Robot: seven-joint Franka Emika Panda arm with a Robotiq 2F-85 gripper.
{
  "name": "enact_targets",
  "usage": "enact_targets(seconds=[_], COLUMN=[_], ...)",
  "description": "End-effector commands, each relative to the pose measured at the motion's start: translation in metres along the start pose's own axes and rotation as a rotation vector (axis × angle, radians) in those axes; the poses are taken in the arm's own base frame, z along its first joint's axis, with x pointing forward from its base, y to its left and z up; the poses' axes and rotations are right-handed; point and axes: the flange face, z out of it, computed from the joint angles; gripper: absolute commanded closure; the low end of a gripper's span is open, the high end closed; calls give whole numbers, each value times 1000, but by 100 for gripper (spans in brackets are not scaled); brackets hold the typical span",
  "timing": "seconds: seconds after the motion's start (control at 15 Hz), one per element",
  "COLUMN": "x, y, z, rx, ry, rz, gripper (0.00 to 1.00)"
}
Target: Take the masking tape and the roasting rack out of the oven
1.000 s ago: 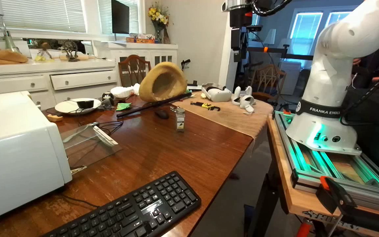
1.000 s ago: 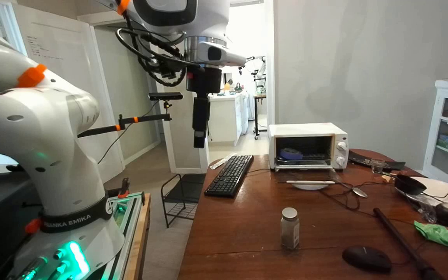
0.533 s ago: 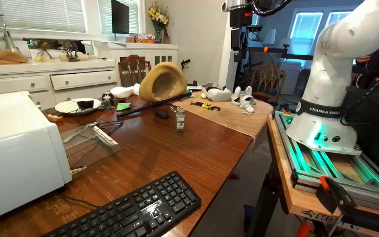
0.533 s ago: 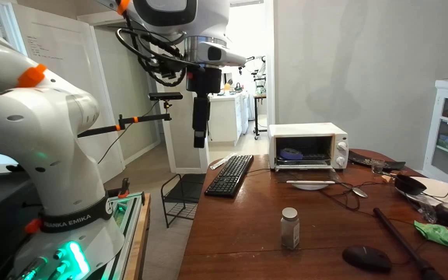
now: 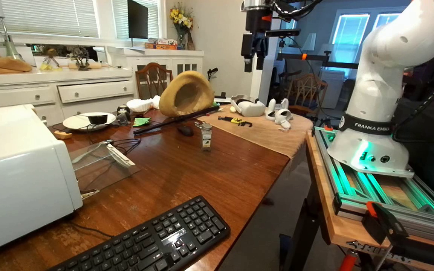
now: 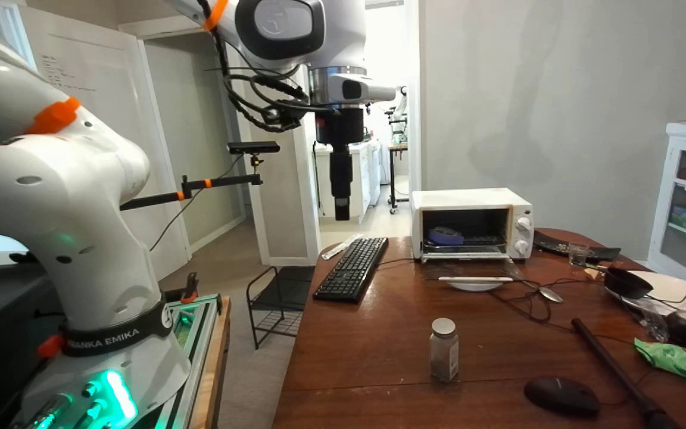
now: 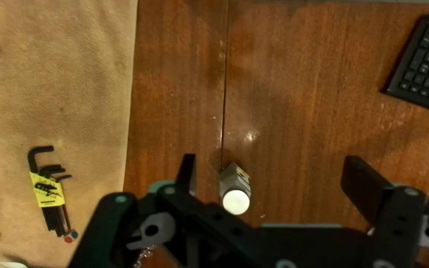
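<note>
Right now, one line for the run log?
black gripper: open, empty; round blue tape roll: inside white boxy oven; clear glass oven door: lowered

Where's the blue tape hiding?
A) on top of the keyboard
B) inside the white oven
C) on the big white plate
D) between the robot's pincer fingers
B: in an exterior view, the blue tape shows through the open front of the white oven.

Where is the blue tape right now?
In an exterior view, the blue tape is inside the white oven, toward the left side, with the two knobs on the right.
</note>
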Motion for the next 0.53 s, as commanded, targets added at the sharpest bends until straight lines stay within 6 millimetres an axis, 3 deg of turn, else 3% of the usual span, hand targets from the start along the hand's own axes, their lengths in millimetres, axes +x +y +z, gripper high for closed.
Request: enact_targets(seconds=[0.0,0.33,0.4,0.47], x=[50,115,89,100], y=[-48,-110,-89,-99], z=[17,32,22,26], rx=[56,101,92,97], ry=[15,56,70,62], rz=[110,323,260,283], gripper=[0,0,0,0])
